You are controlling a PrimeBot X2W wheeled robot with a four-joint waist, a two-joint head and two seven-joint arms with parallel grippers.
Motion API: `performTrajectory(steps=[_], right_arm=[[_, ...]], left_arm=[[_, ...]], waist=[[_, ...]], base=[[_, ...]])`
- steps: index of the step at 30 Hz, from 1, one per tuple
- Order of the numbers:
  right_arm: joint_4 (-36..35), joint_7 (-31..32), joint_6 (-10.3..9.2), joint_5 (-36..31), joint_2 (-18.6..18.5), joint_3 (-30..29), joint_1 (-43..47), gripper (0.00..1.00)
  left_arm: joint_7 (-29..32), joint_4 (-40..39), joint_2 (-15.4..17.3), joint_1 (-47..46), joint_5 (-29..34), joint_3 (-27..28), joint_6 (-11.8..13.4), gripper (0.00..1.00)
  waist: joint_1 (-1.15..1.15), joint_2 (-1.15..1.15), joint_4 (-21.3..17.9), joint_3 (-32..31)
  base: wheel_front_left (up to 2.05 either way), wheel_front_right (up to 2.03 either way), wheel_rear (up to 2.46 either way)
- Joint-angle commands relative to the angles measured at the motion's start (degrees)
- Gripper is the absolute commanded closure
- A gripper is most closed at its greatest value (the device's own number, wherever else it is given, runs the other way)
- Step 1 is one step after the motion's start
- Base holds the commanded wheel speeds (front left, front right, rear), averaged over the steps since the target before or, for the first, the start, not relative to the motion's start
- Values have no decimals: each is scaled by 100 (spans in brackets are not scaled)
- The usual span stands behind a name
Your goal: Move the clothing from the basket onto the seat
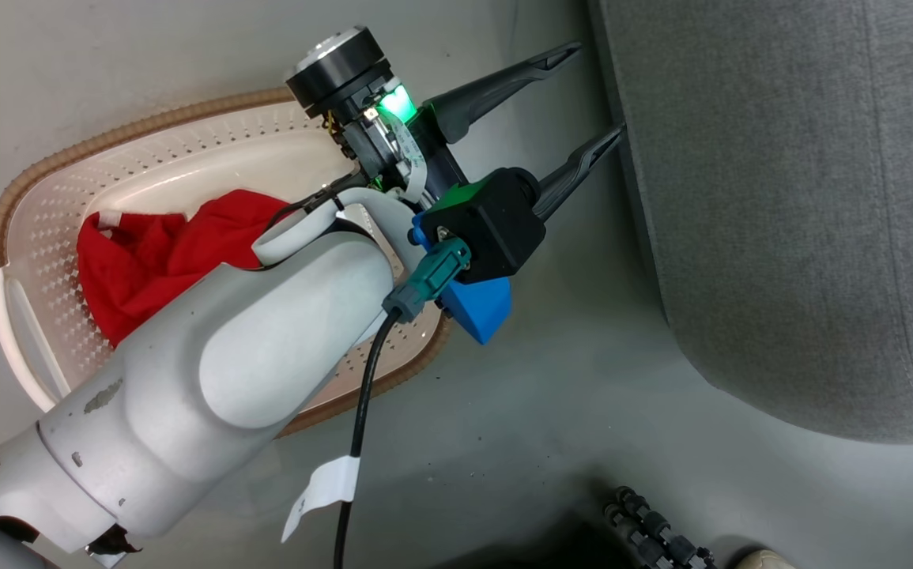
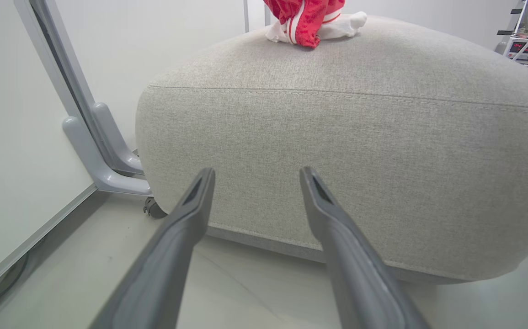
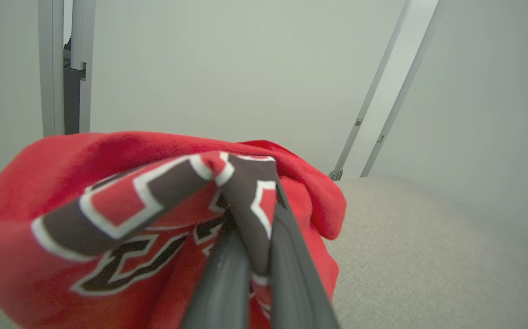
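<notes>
One grey upholstered seat (image 1: 804,197), far right in the head view, by far the biggest thing here. One cream perforated laundry basket (image 1: 187,158) on the floor to the left, apart from the seat and partly hidden under the pale left forearm (image 1: 266,340).

Two red garments. The plain red garment (image 1: 164,253), crumpled in the left half of the basket. The lettered jersey (image 3: 122,205), up over the seat, bunched and pinched through a fold of its black-and-white lettering by the right gripper (image 3: 254,217), fingers clamped tight on the cloth. From the left wrist, red cloth with white trim on the seat's far top, most likely this same jersey.

The left gripper (image 1: 600,88), empty, fingers spread wide, tips aimed at the seat's near side.

Likely handling: soft, limp, light, no fixed shape; apt to drape, trail and catch on the basket's rim. Best taken by a raised fold near the middle of the heap, pinched deep enough to catch several layers, then lifted high to clear the wall.
</notes>
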Motion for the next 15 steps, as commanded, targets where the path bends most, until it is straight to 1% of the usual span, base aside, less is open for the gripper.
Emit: performTrajectory(steps=[1,8,11,12,13,14,15], right_arm=[[163,-1,1,55,76,-56,118,100],[811,0,1,198,426,-72,473,100],[905,0,1,282,526,-18,581,100],[904,0,1,299,539,-14,611,84],[881,0,1,309,547,-14,646,24],[864,0,1,308,562,-3,697,0],[853,-1,1,307,581,12,757,0]], left_arm=[[-31,-31,3,-69,-25,-15,44,0],[-105,26,-8,-76,-72,-35,79,0],[-118,56,16,-63,-96,-33,94,0],[-136,72,37,-52,-99,-30,103,0],[-159,86,47,-35,-108,-25,107,0],[-167,103,48,-12,-122,-24,111,0],[-179,126,47,21,-139,-27,124,0]], waist=[[-1,0,44,32],[-1,0,83,29],[-1,0,62,-13],[-1,0,46,-39],[-1,0,32,-71],[-1,0,21,-108],[-1,0,12,-156]], base=[[0,0,0],[0,0,0],[0,0,0],[0,0,0],[0,0,0],[0,0,0],[0,0,0]])
